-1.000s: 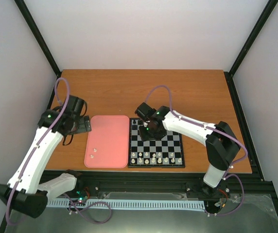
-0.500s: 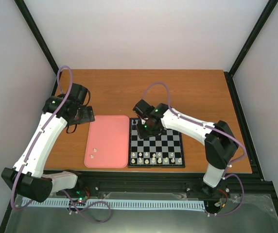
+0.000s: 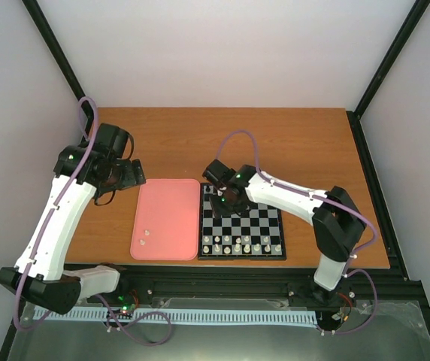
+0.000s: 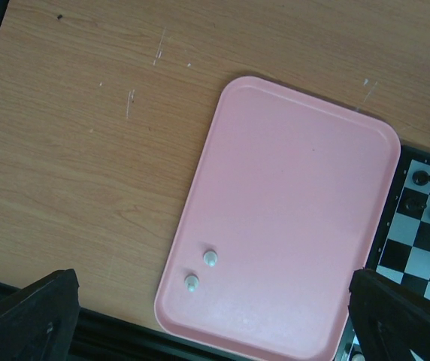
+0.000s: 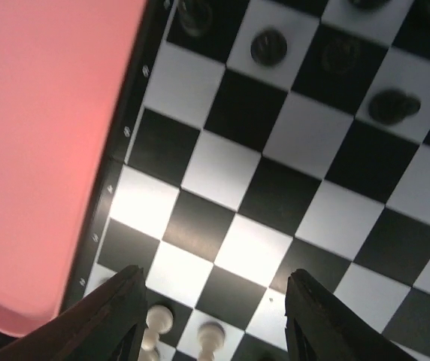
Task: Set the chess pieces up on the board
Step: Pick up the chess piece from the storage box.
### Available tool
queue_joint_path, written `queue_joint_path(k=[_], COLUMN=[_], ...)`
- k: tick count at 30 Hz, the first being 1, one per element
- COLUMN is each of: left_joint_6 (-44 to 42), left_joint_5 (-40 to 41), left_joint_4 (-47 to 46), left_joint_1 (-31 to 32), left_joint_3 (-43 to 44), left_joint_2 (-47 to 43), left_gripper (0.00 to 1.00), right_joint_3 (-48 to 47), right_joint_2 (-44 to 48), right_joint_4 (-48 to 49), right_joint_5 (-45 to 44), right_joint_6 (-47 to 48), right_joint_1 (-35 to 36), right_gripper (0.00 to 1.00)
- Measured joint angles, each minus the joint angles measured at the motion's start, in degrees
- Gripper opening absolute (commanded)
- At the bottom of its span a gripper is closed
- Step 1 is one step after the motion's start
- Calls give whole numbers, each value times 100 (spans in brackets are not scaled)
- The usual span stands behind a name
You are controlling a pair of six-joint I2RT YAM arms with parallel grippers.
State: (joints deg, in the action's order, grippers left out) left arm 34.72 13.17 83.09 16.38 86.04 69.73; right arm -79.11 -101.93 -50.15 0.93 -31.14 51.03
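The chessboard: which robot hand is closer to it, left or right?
Right. The right gripper hovers open over the far left squares of the board. The left gripper is off on the other side of the pink tray, by its far left corner.

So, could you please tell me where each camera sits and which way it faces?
Top external: above and behind the bases, looking down; both arms show.
Left wrist: high over the pink tray, facing down; left fingers at bottom corners.
Right wrist: low over the board, facing down; right fingers at bottom edge.
Shared: all three show tray and board.
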Motion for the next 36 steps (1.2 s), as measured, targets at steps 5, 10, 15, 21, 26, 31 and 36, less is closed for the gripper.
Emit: queue_joint_path(k=[5, 10, 15, 21, 26, 31, 36], left_joint_6=[13, 74, 107, 111, 109, 109, 107], left_joint_5=[-151, -367, -470, -531, -531, -599, -640], left_joint_4=[232, 494, 686, 850, 949, 992, 1003], left_joint_1=[0, 0, 0, 0, 0, 0, 0], left_joint_3=[33, 317, 560, 566, 566, 564, 538], left_joint_2=[-96, -278, -656, -1078, -1360, -1591, -1718], left_gripper=[100, 100, 100, 100, 100, 100, 100], right_joint_3=[256, -83, -1185, -2465, -3434, -4258, -5143], right_joint_2=[144, 35, -688, -1965, -2898, -3508, -3989], right_joint_4=[-13, -105, -76, -74, -109, -116, -157], right_joint_5=[142, 146, 181, 382, 603, 813, 944], right_joint_6=[9, 52, 192, 282, 286, 280, 282], right_joint_1=[26, 289, 938, 1475, 1652, 1705, 1707], right_gripper=[53, 54, 54, 54, 53, 52, 47])
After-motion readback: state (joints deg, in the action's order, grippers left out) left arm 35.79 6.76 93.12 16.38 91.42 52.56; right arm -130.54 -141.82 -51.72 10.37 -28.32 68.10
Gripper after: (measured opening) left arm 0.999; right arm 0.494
